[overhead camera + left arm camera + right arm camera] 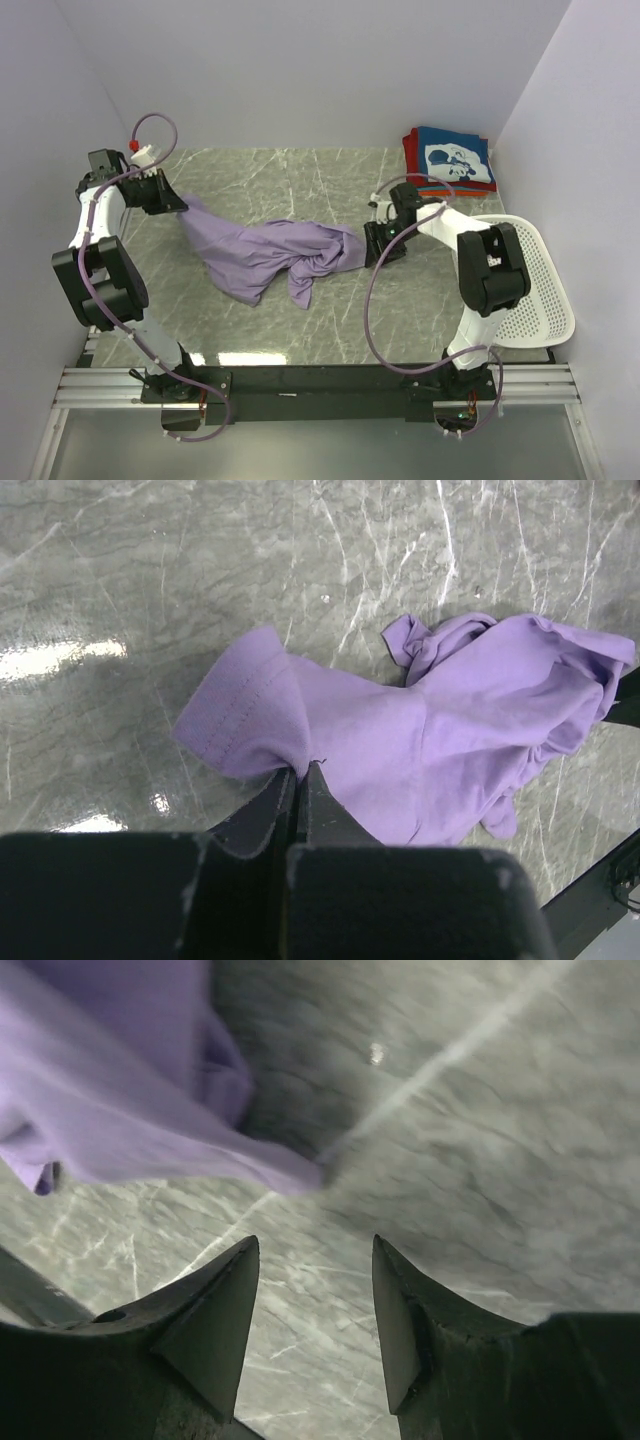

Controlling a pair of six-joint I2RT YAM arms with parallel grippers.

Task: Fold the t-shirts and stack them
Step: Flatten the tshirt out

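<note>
My left fingers (289, 792) pinch one edge of the purple t-shirt (420, 750); my right fingers (232, 1285) stand spread, empty, just beside its opposite end on the tabletop (300, 180).

White arms (152, 335) with black joints, looping purple cables (367, 290)
</note>
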